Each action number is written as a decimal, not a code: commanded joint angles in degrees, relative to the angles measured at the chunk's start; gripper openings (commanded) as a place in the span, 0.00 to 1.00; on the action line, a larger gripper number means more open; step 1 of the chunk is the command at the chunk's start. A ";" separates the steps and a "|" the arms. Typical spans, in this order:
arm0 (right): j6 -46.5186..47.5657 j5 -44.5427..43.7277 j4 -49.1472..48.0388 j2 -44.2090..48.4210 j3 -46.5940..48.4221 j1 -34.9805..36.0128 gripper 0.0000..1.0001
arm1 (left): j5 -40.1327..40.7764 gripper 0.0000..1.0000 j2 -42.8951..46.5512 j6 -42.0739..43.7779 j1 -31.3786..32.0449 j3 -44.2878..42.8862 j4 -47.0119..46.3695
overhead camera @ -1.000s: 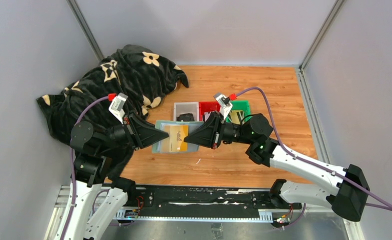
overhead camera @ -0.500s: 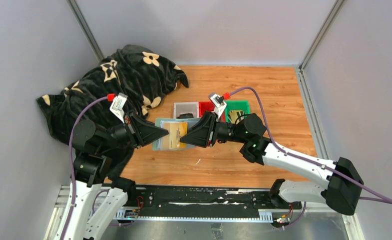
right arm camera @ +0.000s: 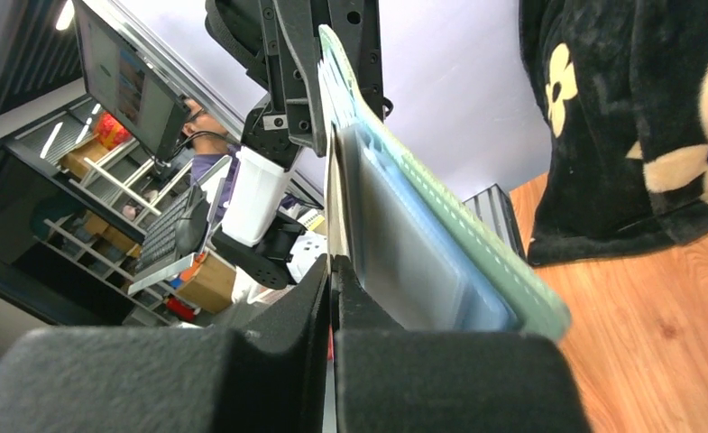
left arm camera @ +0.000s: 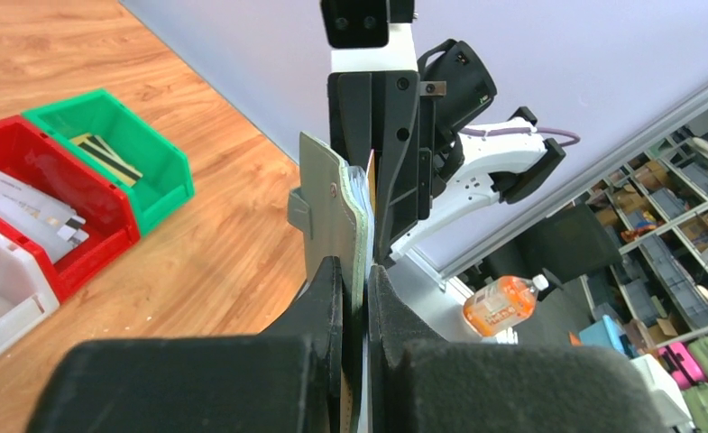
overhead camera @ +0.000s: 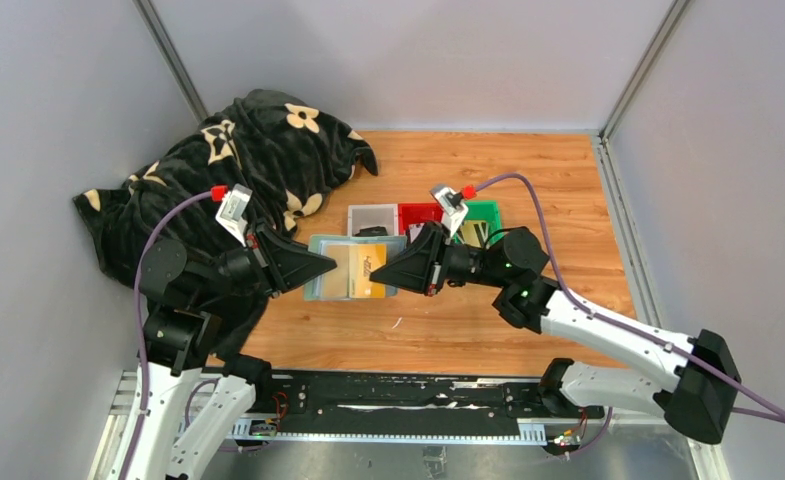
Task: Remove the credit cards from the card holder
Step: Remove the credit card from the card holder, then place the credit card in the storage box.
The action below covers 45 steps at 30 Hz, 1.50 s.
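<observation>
Wood tabletop: three trays. Near them, my left gripper pinches one card holder; my right gripper nips its one gold card.

The wooden counter carries a black flowered blanket at its far left. A white tray, a red tray and a green tray sit side by side.

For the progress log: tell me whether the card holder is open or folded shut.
Open. From above, the card holder is spread, its pale teal inside showing, with a gold-yellow card visible on it.
</observation>
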State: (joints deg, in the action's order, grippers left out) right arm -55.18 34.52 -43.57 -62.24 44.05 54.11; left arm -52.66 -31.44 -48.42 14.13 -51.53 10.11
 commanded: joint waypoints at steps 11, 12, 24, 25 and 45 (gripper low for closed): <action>14.66 -0.31 35.98 16.13 3.73 -18.02 0.00 | -0.97 0.00 -0.20 3.36 0.37 -4.15 1.37; 16.20 -0.66 40.36 16.10 5.00 -19.91 0.00 | -1.05 0.00 -0.08 3.98 0.37 -4.31 1.47; 31.80 -17.22 69.18 1.56 12.01 -36.53 0.00 | -1.54 0.00 -0.58 8.43 0.37 -6.04 5.46; 32.41 -19.80 69.61 0.13 12.50 -36.57 0.00 | -1.64 0.00 -0.62 8.43 0.37 -6.04 5.45; 40.29 -22.43 70.06 -32.05 24.39 -37.32 0.00 | -2.15 0.00 -0.23 9.05 0.37 -5.95 5.72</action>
State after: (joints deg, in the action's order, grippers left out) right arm -16.95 10.57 24.45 -91.79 66.24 17.47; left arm -53.82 -32.23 -39.38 14.13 -56.36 17.04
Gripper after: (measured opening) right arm 0.008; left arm 0.058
